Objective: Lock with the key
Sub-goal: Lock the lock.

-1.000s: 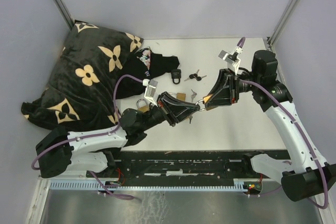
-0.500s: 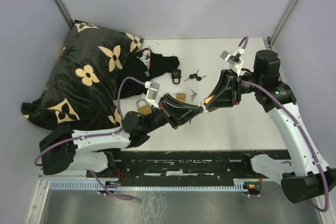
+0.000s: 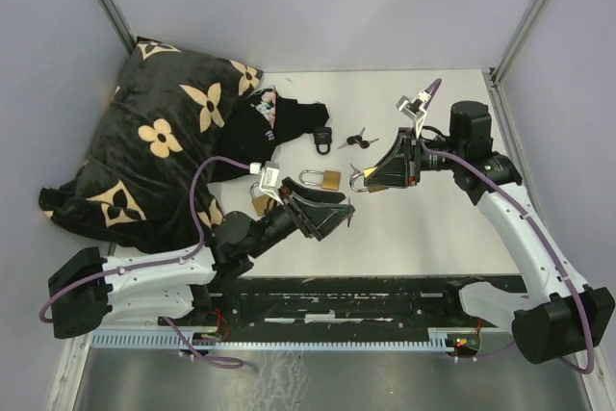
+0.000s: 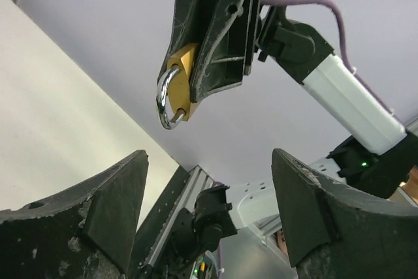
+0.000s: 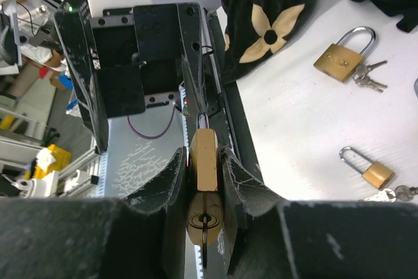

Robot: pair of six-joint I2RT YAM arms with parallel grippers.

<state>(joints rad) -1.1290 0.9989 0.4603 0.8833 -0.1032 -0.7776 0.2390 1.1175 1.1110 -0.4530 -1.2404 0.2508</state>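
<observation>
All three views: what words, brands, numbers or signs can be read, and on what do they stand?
No text reads clearly in any view.
On the black blanket: cream flower motifs only, no letters.
On the black garment: a small patterned patch, too blurred to read.
On the held padlock: the brass faces show no legible marking.
On the loose padlocks: too small to tell.

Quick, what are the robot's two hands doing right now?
Left gripper: open, empty.
Right gripper: shut on the small brass padlock with a silver shackle.
</observation>
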